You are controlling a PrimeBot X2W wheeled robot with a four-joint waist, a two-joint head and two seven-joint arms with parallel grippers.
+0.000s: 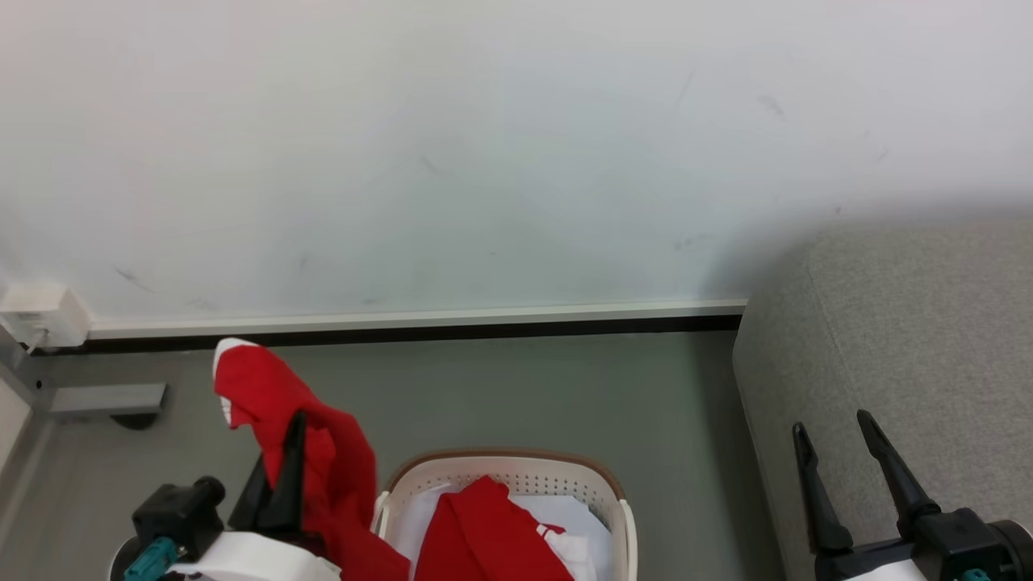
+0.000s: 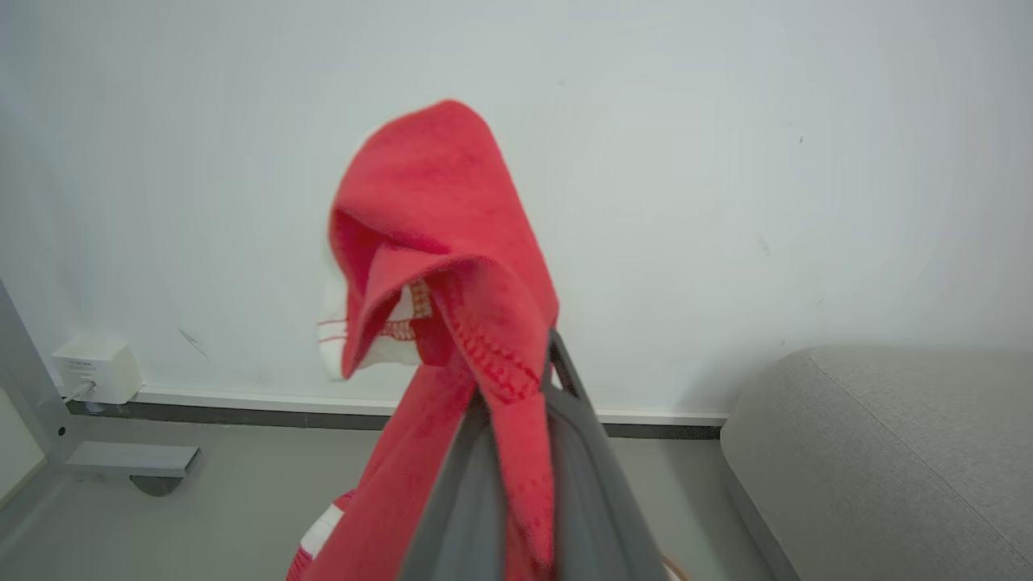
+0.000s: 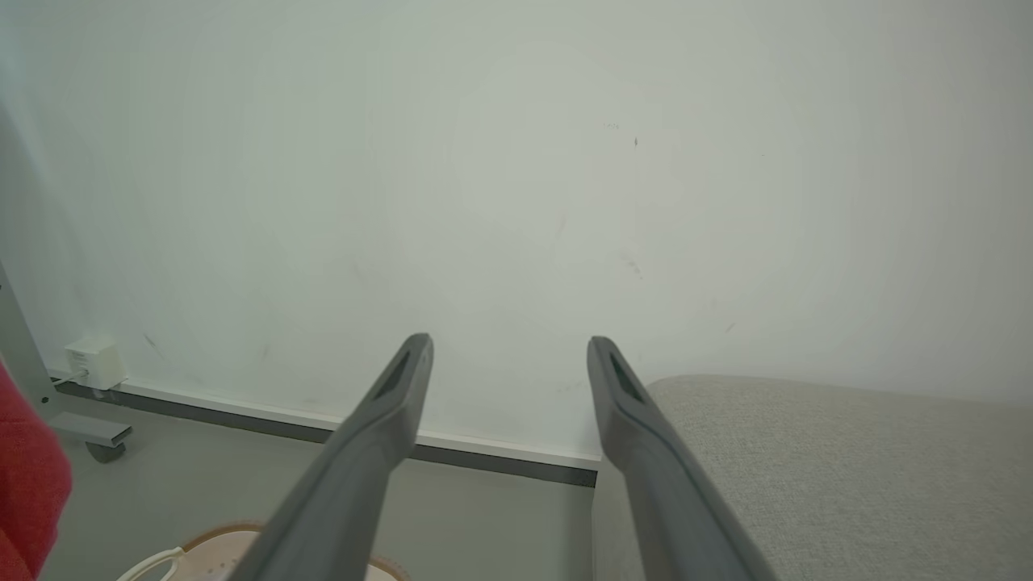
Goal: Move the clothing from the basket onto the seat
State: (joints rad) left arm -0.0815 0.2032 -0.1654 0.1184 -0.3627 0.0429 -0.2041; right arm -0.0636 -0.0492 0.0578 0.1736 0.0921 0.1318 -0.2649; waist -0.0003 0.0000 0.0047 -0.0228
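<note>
Left gripper at 8 o'clock clamps a red garment, hanging beside the basket at 6. Second red garment lies inside. Right gripper at 4 is spread and empty, over the grey sofa. Best to carry it high rightward so the trailing cloth clears the rim.

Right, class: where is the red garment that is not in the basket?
In the head view the red garment hangs at lower left, clamped in the left gripper, just left of the basket.
</note>
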